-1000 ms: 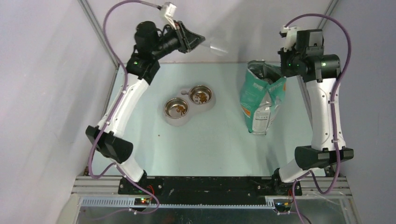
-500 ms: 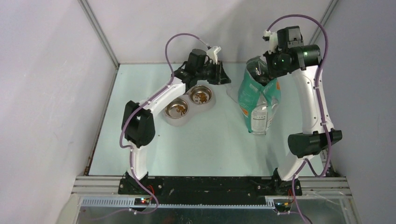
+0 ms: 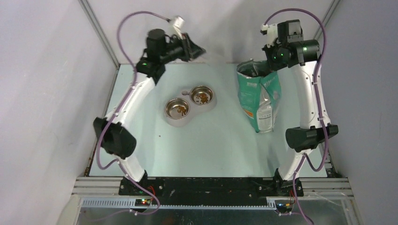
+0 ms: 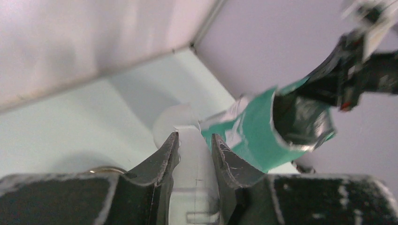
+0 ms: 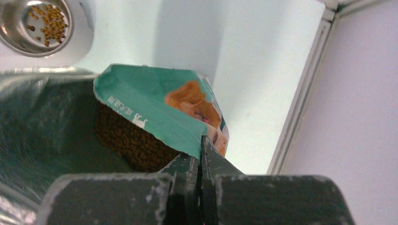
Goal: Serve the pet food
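Observation:
Pet food point(image 5: 126, 140) fills the open teal bag point(image 3: 258, 98) as a dark brown mass; the bag stands at the right. My right gripper point(image 5: 201, 140) is shut on the bag's torn top rim point(image 5: 155, 112), and in the top view it point(image 3: 268, 63) holds the mouth up. More kibble lies in the two steel bowls point(image 3: 177, 108) point(image 3: 202, 96). My left gripper point(image 3: 201, 49) hangs high at the back left, shut on the flat handle of a clear plastic scoop point(image 4: 195, 159). The scoop's cup point(image 4: 174, 121) points toward the bag point(image 4: 263, 131); I cannot tell whether anything is in it.
The twin bowls share one pale grey stand point(image 3: 211, 107) in the middle of the light table point(image 3: 211, 145). White walls with a metal corner post point(image 3: 101, 37) close in the back and left. The right wall's rail point(image 5: 300, 103) runs close beside the bag.
The left arm dipped down beside the bag half a second ago and has swung back up to the rear left. The right gripper shifted left with the bag's rim.

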